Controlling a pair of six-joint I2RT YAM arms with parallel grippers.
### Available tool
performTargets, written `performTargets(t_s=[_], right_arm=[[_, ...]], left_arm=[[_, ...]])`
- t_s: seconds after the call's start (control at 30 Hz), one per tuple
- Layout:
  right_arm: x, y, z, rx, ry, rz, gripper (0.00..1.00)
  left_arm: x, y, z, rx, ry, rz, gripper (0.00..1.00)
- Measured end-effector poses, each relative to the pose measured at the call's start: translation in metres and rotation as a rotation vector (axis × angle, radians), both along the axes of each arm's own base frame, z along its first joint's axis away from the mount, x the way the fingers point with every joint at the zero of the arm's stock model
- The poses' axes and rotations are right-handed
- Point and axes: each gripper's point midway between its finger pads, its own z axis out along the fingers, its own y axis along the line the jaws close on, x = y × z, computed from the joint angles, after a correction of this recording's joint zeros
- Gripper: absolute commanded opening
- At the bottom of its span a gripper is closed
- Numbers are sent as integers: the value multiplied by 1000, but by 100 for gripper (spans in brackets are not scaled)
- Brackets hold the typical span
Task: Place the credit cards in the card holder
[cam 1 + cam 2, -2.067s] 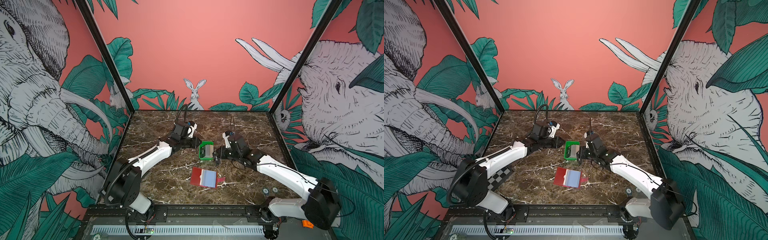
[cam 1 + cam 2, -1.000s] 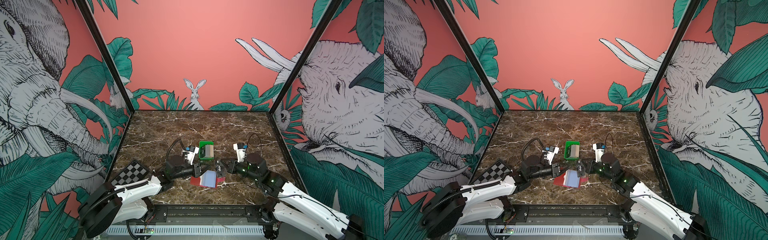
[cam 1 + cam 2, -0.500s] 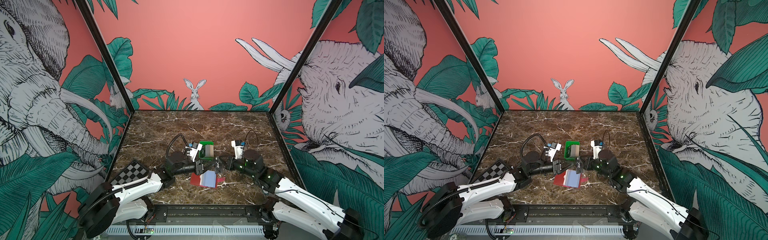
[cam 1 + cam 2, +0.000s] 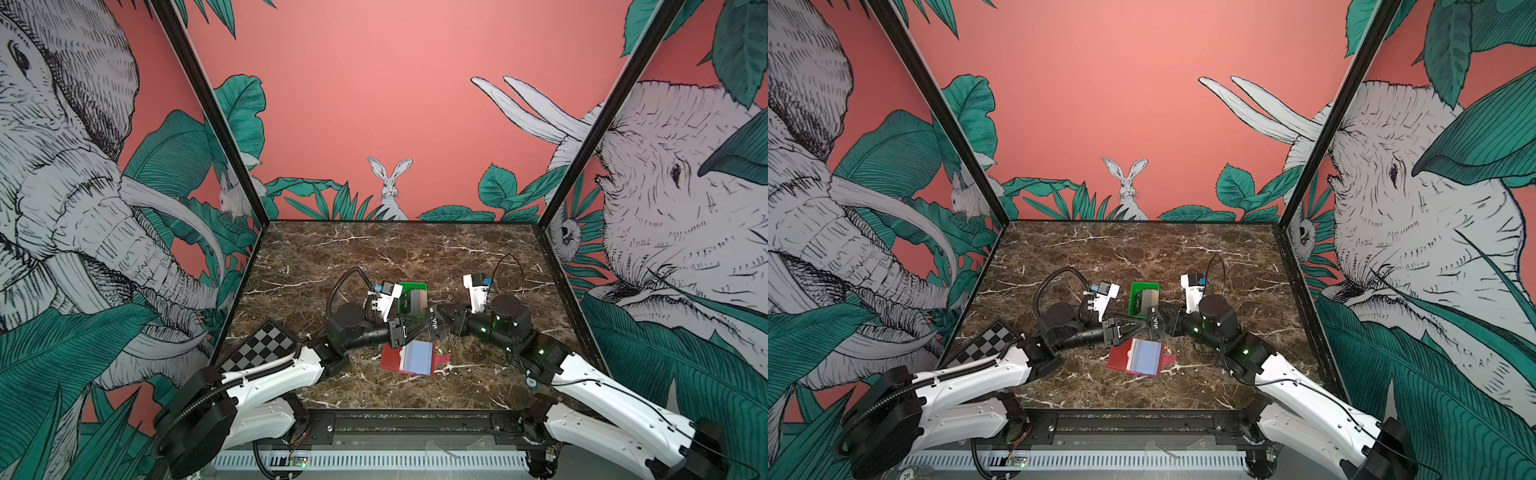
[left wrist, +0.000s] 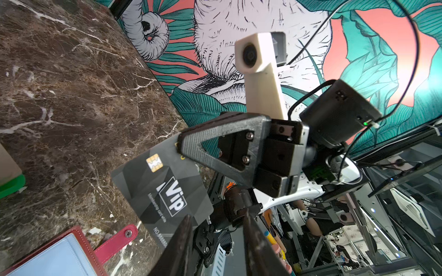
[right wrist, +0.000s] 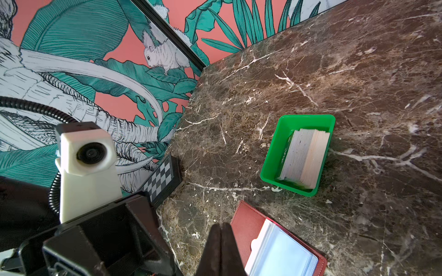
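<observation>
The right gripper (image 5: 179, 146) pinches a dark grey VIP credit card (image 5: 162, 188) by one end, in the air well above the table and the open red card holder (image 4: 391, 358); the left gripper (image 5: 215, 216) faces it, jaws spread near the card's other end, seemingly not touching. More credit cards (image 6: 303, 155) stand stacked in the green tray (image 6: 272, 157) beyond.

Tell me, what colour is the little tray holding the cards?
Bright green tray, clearest in the right wrist view.
</observation>
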Motion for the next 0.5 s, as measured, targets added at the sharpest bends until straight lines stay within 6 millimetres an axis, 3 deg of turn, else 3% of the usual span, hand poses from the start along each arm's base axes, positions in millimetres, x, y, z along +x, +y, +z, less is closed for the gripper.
performTargets(t_s=[0.27,0.5], right_arm=[[-2,-6,1,44,4,-32,0],[-6,-8,7,97,1,-30,0]], left_arm=[[3,9,2,-60,29,-20,37],[2,8,-12,-79,75,-44,38]])
